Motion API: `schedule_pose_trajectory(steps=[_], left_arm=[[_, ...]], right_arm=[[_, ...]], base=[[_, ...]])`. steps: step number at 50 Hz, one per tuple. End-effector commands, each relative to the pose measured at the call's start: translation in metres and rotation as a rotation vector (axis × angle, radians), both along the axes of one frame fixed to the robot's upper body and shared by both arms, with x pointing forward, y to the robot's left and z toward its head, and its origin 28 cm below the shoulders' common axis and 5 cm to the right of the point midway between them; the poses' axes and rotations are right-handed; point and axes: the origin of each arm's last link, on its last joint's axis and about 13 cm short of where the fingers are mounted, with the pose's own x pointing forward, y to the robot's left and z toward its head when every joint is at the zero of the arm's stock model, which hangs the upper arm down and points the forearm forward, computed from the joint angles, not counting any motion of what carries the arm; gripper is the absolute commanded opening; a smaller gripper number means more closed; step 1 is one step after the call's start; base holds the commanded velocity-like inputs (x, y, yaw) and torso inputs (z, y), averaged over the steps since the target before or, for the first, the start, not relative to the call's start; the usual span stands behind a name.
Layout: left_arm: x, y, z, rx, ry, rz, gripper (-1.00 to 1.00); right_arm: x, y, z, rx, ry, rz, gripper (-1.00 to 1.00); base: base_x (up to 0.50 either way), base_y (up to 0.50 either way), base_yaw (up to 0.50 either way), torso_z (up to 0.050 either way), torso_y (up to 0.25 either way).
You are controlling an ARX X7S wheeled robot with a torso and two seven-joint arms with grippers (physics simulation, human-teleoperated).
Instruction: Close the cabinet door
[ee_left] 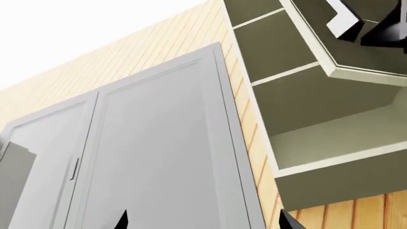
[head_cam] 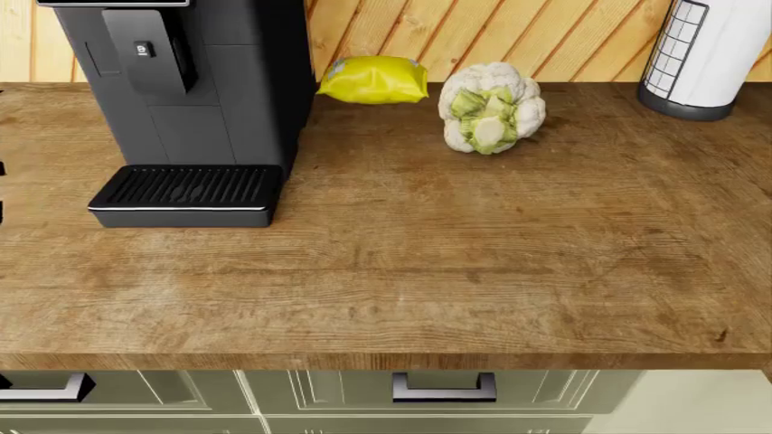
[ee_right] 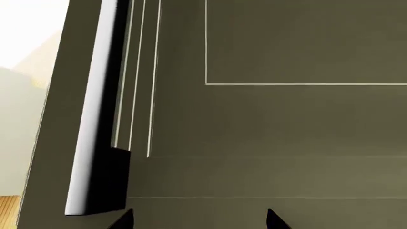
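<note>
Right gripper (ee_right: 198, 220) shows only two dark fingertips at the frame edge, spread apart with nothing between them, up close against the olive cabinet door (ee_right: 267, 119) and beside its long metal handle (ee_right: 95, 124). Left gripper (ee_left: 202, 220) is likewise parted, tips only, nothing held. Its camera looks up at an open olive cabinet (ee_left: 318, 119) on the plank wall, bare shelves inside, its door (ee_left: 337, 52) swung out, next to a tall pale grey double-door unit (ee_left: 146, 152). Neither arm appears in the head view. That one shows a wooden counter (head_cam: 483, 271) carrying a black coffee machine (head_cam: 181, 99), a yellow packet (head_cam: 374, 79), a cauliflower (head_cam: 489, 107) and a paper-towel holder (head_cam: 706, 54), with drawers (head_cam: 443, 389) below.
</note>
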Motion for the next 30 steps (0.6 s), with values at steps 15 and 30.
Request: schedule_pose_trajectory(steps=[15,30], left_arm=[[-0.002,0.004,0.001,-0.026,0.009,0.024,1.00],[-0.001,0.004,0.001,-0.023,0.015,0.029,1.00]], right_arm=[[0.057,-0.001,-0.017,-0.045,0.133,-0.109,1.00],[0.057,-0.003,-0.016,-0.050,0.126,-0.121,1.00]], base=[[0.00,0.00,0.00,0.046,-0.052],[0.00,0.00,0.00,0.050,-0.057]])
